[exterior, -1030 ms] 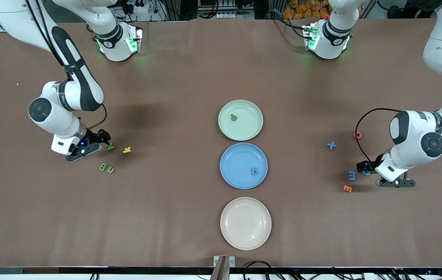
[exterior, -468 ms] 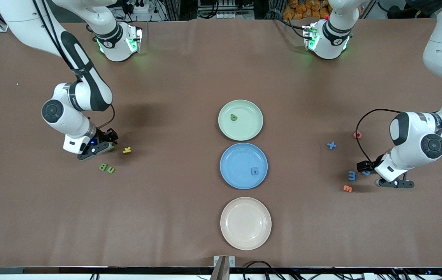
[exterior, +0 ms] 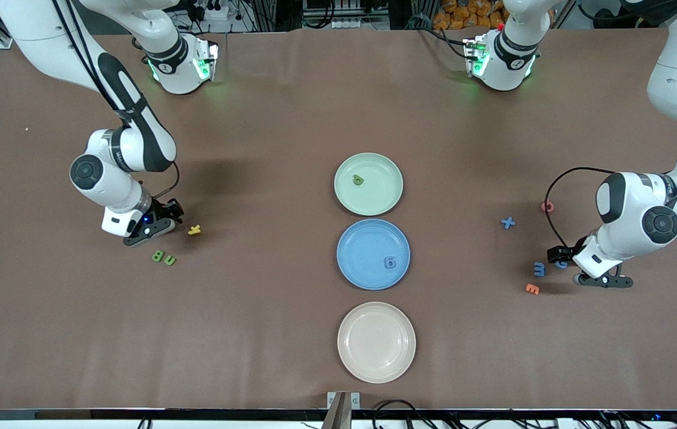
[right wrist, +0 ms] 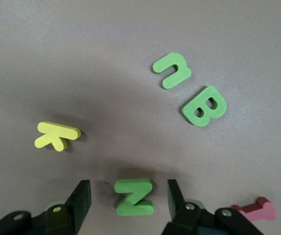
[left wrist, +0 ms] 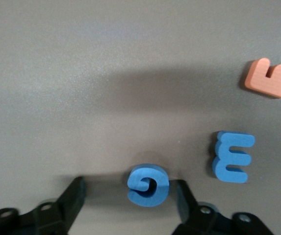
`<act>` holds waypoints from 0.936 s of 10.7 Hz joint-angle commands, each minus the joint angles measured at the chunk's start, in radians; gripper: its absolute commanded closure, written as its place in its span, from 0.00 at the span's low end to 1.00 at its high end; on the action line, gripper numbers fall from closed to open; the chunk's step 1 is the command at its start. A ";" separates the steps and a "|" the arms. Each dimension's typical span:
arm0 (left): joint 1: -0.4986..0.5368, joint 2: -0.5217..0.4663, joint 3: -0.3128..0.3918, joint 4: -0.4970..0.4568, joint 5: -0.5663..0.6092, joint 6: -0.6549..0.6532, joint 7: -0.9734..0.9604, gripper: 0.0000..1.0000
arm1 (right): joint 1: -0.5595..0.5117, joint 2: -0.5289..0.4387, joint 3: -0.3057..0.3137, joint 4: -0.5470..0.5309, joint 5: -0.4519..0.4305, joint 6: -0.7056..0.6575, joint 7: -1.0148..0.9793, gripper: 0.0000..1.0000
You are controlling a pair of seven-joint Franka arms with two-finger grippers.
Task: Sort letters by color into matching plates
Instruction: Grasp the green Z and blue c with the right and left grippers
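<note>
My right gripper (exterior: pixel 167 218) hangs low over the brown table (exterior: pixel 267 119) toward the right arm's end, its fingers (right wrist: pixel 80 200) spread on either side of a green Z (right wrist: pixel 135 196) without touching it; a yellow K (exterior: pixel 194 229) lies just beside, and a green B (exterior: pixel 158 256) and green n (exterior: pixel 170 260) sit close together, nearer the front camera; a pink letter (right wrist: pixel 256 209) peeks out by one finger in the right wrist view. My left gripper (exterior: pixel 560 262) is down at the left arm's end, fingers (left wrist: pixel 71 196) wide apart around a blue G (left wrist: pixel 148 184); a blue E (exterior: pixel 539 269) lies beside it, an orange E (exterior: pixel 532 289) nearer the front camera, a blue X (exterior: pixel 508 223) and a red letter (exterior: pixel 547 207) farther back. Three plates line the middle of the table: the green plate (exterior: pixel 387 199) farthest from the front camera, holding one green letter (exterior: pixel 358 179); the blue plate (exterior: pixel 356 268) next, holding one blue letter (exterior: pixel 390 262); the cream plate (exterior: pixel 376 342) nearest. The brown cover runs smooth to the edges; both arm bases glow green along the top, with cables and racks in the dark past the table's edge.
</note>
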 commanded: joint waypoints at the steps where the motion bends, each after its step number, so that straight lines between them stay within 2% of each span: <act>1: -0.008 0.004 0.000 0.012 0.027 -0.004 -0.051 1.00 | 0.021 0.003 -0.021 -0.008 0.020 0.012 -0.014 0.30; 7: -0.011 -0.006 0.000 0.020 0.028 -0.005 -0.047 1.00 | 0.022 0.013 -0.032 -0.014 0.020 0.025 -0.017 0.38; 8: -0.020 -0.016 -0.002 0.023 0.030 -0.009 -0.053 1.00 | 0.022 0.015 -0.032 -0.014 0.020 0.028 -0.017 0.42; 9: -0.034 -0.022 -0.003 0.041 0.022 -0.040 -0.058 1.00 | 0.022 0.016 -0.032 -0.014 0.020 0.028 -0.017 0.54; 10: -0.049 -0.023 -0.009 0.087 0.022 -0.120 -0.071 1.00 | 0.027 0.016 -0.032 -0.014 0.020 0.027 -0.017 0.78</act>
